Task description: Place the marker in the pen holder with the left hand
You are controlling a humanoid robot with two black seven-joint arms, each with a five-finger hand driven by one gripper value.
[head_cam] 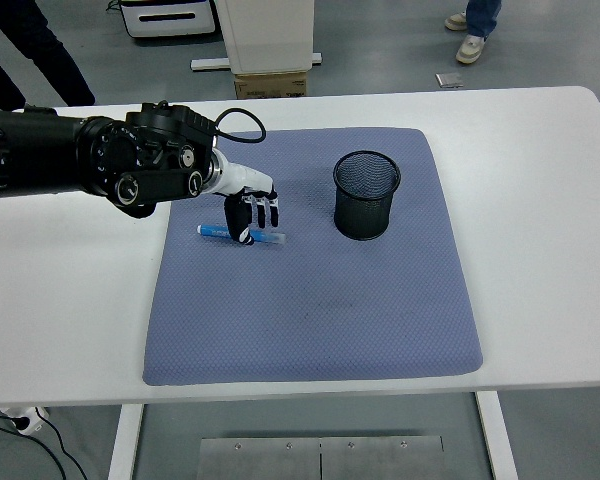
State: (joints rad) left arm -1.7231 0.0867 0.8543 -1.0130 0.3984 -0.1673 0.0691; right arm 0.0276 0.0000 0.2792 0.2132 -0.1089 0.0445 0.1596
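White counter (540, 150) carries blue-grey mat (310, 320). Slim blue-and-white marker (212, 231) lies flat on mat, long axis left-right. Left hand (255, 212) directly over marker's middle, fingers curling down around it; firm grip not certain. Black mesh pen holder (366, 195) stands upright, well right of hand.

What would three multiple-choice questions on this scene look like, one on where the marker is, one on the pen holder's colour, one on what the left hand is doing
1. Where does the marker lie?
A. on the blue mat
B. in the pen holder
C. on bare table

2. What colour is the pen holder?
A. white
B. black
C. red

3. What is the left hand doing?
A. resting at the table edge
B. lifting the marker high
C. reaching down onto the marker

Answers: 1 A, the marker lies flat on the mat's left part. 2 B, black mesh. 3 C, its fingers come down over the marker, which lies unlifted.
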